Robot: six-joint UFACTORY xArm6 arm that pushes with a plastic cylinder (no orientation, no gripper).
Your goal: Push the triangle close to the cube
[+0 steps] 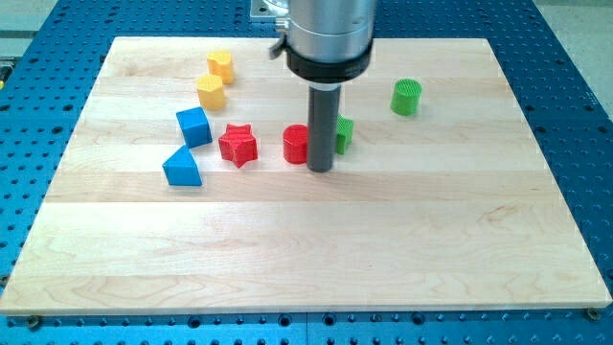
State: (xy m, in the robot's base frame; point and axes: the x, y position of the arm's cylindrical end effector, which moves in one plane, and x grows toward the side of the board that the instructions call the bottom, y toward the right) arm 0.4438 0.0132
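Camera view: blue triangle (182, 168) just below blue cube (193, 126), apart.

A pale wooden counter (316, 240) made of long glued planks with visible grain fills most of the frame, its near edge running along the bottom. Around it on the left, right and bottom lies a blue metal base (29, 192) dotted with a regular grid of small holes. Light falls evenly from above, leaving only short, soft shadows on the wood.
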